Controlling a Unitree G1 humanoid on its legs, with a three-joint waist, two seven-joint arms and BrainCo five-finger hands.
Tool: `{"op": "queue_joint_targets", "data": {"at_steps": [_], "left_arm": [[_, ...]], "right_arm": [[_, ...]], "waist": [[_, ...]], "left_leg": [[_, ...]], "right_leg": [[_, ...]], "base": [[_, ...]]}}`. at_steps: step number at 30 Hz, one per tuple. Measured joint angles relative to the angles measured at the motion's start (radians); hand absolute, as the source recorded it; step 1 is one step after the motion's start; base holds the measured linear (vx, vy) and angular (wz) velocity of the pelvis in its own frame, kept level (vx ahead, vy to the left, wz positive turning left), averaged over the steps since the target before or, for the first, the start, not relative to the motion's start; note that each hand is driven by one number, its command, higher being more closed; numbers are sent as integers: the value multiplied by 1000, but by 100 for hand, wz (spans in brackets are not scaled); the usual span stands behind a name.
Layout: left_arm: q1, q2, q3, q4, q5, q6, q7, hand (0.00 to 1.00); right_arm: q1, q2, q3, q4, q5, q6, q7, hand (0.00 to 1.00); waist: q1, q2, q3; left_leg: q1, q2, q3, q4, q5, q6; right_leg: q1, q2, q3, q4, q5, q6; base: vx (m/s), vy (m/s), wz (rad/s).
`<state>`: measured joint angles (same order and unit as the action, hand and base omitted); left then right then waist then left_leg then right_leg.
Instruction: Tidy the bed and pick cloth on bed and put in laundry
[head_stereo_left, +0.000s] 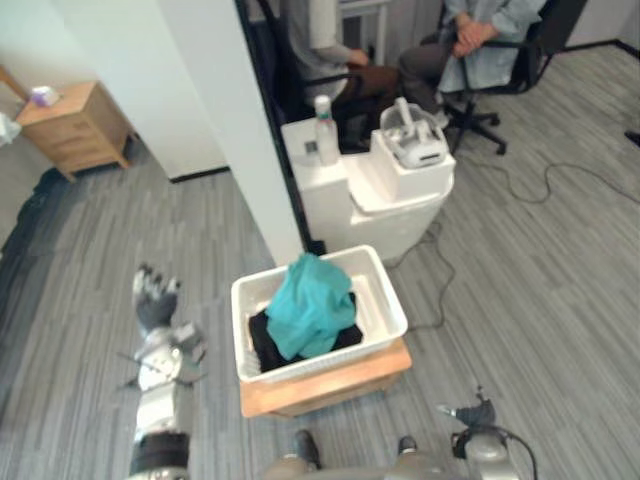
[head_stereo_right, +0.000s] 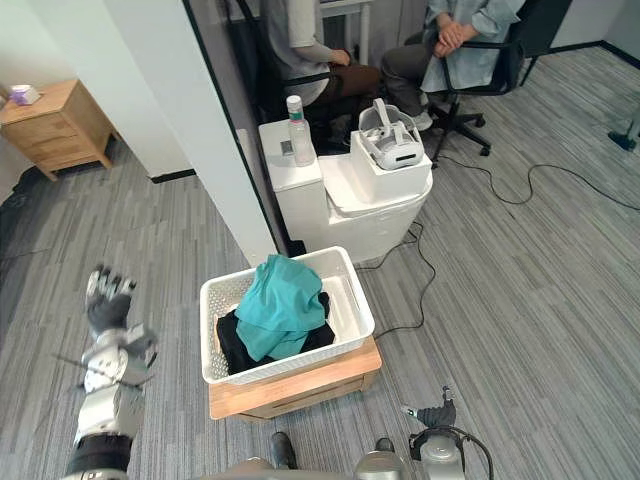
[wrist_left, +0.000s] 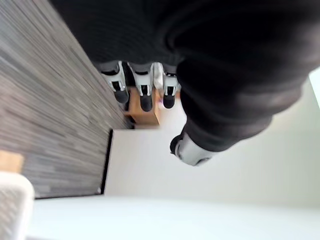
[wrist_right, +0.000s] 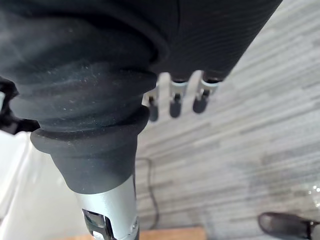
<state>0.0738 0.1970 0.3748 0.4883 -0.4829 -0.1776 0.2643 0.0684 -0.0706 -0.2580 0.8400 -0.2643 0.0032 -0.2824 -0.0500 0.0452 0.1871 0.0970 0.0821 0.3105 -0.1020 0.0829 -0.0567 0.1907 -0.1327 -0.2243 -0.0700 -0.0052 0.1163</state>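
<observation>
Left hand (head_stereo_left: 155, 300): left of the basket (head_stereo_left: 392, 300), well apart from it, over the floor. Fingers straight and spread, thumb apart, nothing held.

Basket: white, perforated walls, set on a wooden stand (head_stereo_left: 330, 385). Teal cloth (head_stereo_left: 310, 305) lies bunched inside it, on top of a dark cloth (head_stereo_left: 262, 345), with its peak rising above the rim.

Right hand (head_stereo_left: 475, 413): right of the basket and nearer the robot, low over the floor. Fingers relaxed, nothing held.

Handling, judged: the teal cloth is likely light, soft and limp, not fragile. It should sag and trail when lifted. Take hold at the raised bunched fold near the peak, and close fingers and thumb through several layers. Loose edges may catch on the basket wall
</observation>
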Motion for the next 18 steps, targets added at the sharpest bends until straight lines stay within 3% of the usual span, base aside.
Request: {"op": "queue_joint_targets", "data": {"at_steps": [2,5,8,12,18], "left_arm": [[44,-20,58,124,-7,20,-2,0],[93,-63,109,271,-7,47,-10,0],[119,-128,170,395,0,84,-49,0],[167,-202,185,470,76,120,-92,0],[164,-225,150,504,224,144,-130,0]], "right_arm": [[-12,0,-2,21,0,4,5,0],[-38,-1,-19,47,3,3,5,0],[-51,-12,-32,90,29,4,6,0],[-75,-13,-71,128,43,3,24,0],[-81,-10,-85,171,61,1,29,0]], "waist": [[15,-7,-2],[15,-11,-2],[17,-16,2],[14,-21,1],[10,4,-16]], "left_leg": [[1,2,-5,1,1,-1],[5,-2,-9,6,-1,-2],[5,-16,-21,6,-9,-1],[8,-23,-16,-1,-19,5],[17,-22,-8,-1,-21,4]], "right_leg": [[5,2,-6,0,-2,-1],[9,-7,-13,8,-11,0],[-9,-17,-22,68,-61,5],[-24,-32,-19,101,-84,12],[-19,-31,-13,99,-87,13]], "base": [[-5,-21,10],[3,7,10],[4,29,17],[40,17,0],[80,-7,-6]]}}
